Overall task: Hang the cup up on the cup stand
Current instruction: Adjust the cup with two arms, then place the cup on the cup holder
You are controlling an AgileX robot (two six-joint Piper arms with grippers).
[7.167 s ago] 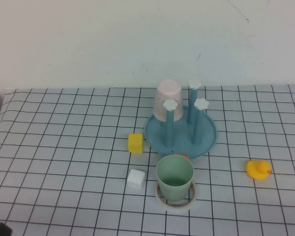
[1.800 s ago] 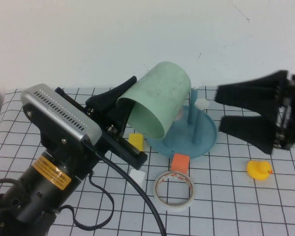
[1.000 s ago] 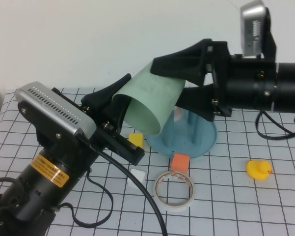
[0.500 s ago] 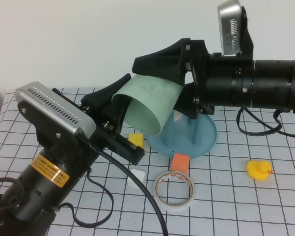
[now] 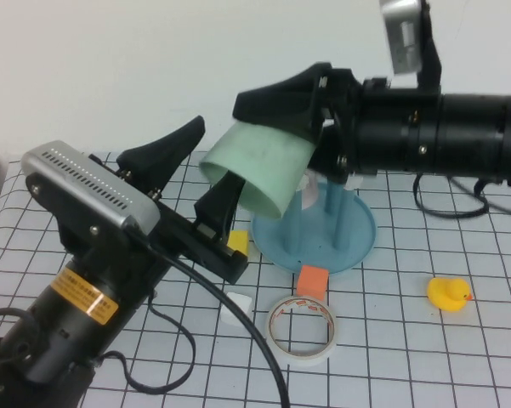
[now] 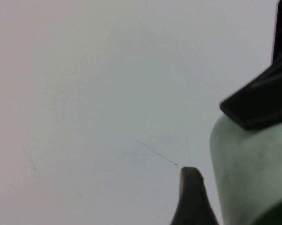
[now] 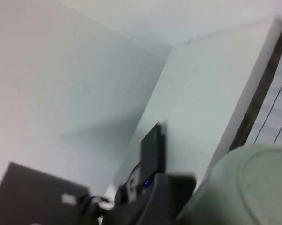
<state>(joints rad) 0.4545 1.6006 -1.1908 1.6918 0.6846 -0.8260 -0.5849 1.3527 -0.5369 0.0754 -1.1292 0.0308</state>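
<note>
White-and-black gridded cloth covers the table (image 5: 85,195), with a plain pale wall behind it. From the high view I see the cup (image 5: 257,170) raised in the air, tilted on its side with the open rim facing down toward my left arm. The right gripper (image 5: 302,127) reaches in from the right, clamped on the cup's closed end, one finger over the top and the other below. The left gripper (image 5: 200,174) sits just beside the cup's rim with its fingers spread wide; the upper one stands apart from the cup, and I cannot tell whether the lower one touches the rim.

The cup stand (image 5: 319,229) rests on the table below and behind the cup, its blue pegs upright. Near the stand's front edge lies an orange block (image 5: 311,280), and just in front of that a tape roll (image 5: 303,327). A yellow block (image 5: 236,241) and a white block (image 5: 236,304) lie left of the stand. A rubber duck (image 5: 447,294) sits well apart on the right.
</note>
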